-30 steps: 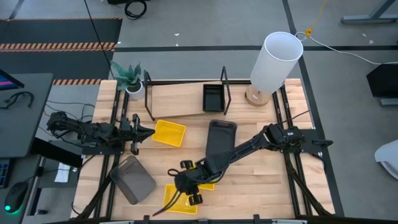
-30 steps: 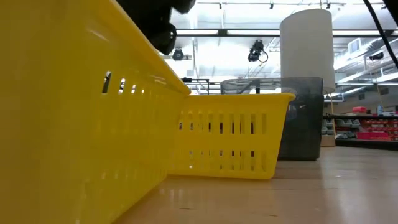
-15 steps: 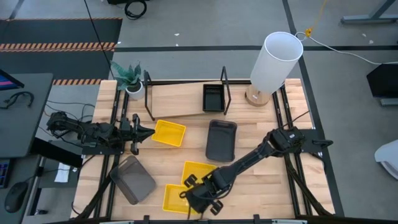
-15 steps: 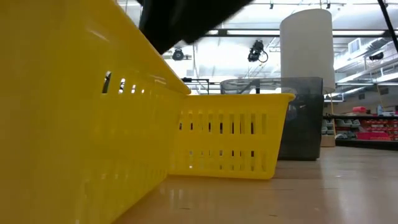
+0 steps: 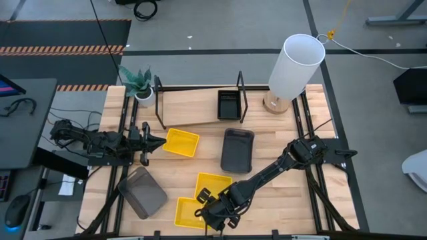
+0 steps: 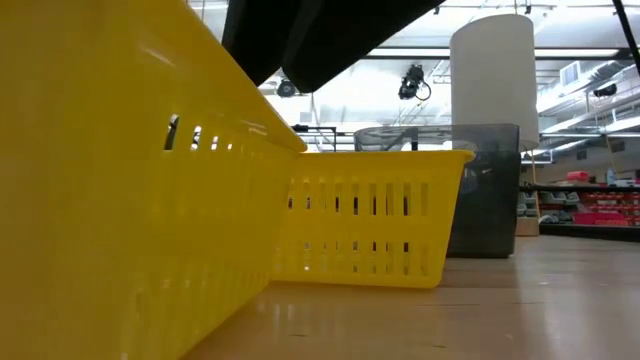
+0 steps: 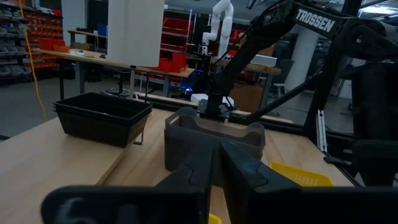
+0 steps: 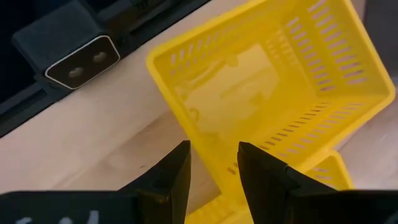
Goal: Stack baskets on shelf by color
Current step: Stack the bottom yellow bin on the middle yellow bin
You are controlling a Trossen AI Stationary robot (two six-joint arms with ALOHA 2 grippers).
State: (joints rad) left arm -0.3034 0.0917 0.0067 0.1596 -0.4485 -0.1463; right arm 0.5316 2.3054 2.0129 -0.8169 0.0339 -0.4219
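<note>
Three yellow baskets lie flat on the table: one near my left gripper point(image 5: 181, 142), one mid-table point(image 5: 213, 184), one at the near edge point(image 5: 189, 212). My right gripper point(image 5: 215, 217) hangs open over this last basket point(image 8: 273, 93), slanting down. Its fingers stand either side of the basket's wall point(image 8: 208, 158); I cannot tell whether they touch it. Two grey baskets point(image 5: 237, 150) point(image 5: 142, 192) sit on the table. A black basket point(image 5: 229, 105) rests on the shelf point(image 5: 190, 107) between the wire frames. My left gripper point(image 5: 160, 140) waits shut and level at the table's left point(image 7: 214, 165).
A white cylinder lamp point(image 5: 297, 63) stands at the far right and a potted plant point(image 5: 137, 83) at the far left. A small camera box point(image 8: 74, 59) sits at the table's near edge, just beyond the yellow basket. Bare wood lies at the near right.
My right gripper has swung toward the table's near edge and a little to the right, rolling about its own axis, and now hangs over the near yellow basket. The arm has uncovered the mid-table yellow basket. No basket has moved.
</note>
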